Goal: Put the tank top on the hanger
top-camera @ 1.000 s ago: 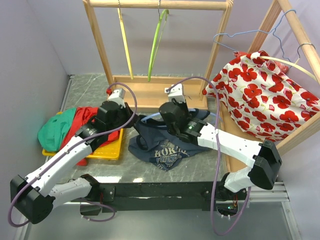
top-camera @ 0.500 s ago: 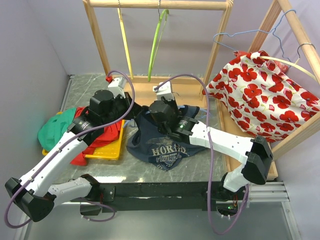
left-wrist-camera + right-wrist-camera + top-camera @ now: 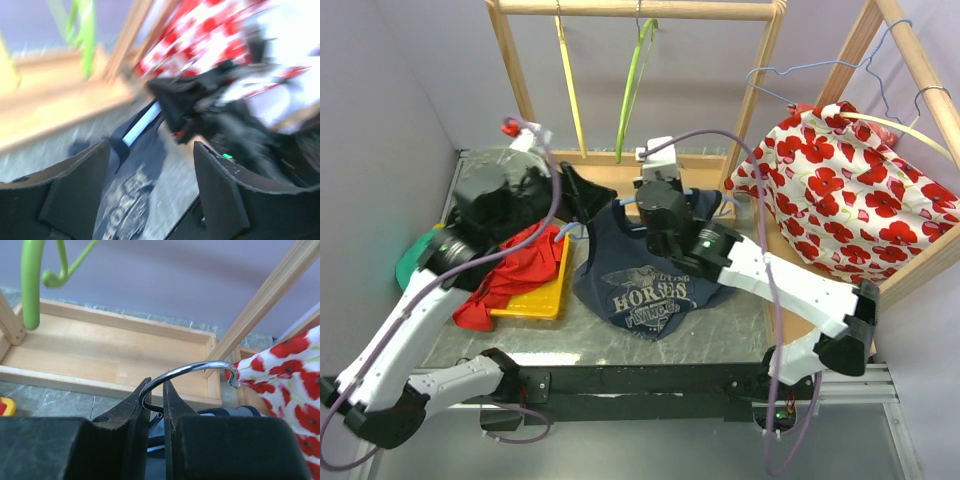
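Note:
The navy tank top with pale lettering hangs spread over the light blue hanger, its lower part resting on the table. My right gripper is shut on the hanger's chrome hook; the jaws pinch the hook's base. My left gripper stands open just left of the shirt's shoulder, holding nothing. The left wrist view is blurred: its open fingers frame the tank top and a stretch of the blue hanger.
A wooden rack behind carries a yellow hanger and a lime green hanger. A red garment and a green garment lie on a yellow tray at left. A poppy-print garment hangs at right.
My left gripper let go, opened and rose back to the left. The right gripper lifted the hanger toward the rack, and the tank top now hangs wider with its lettering showing.

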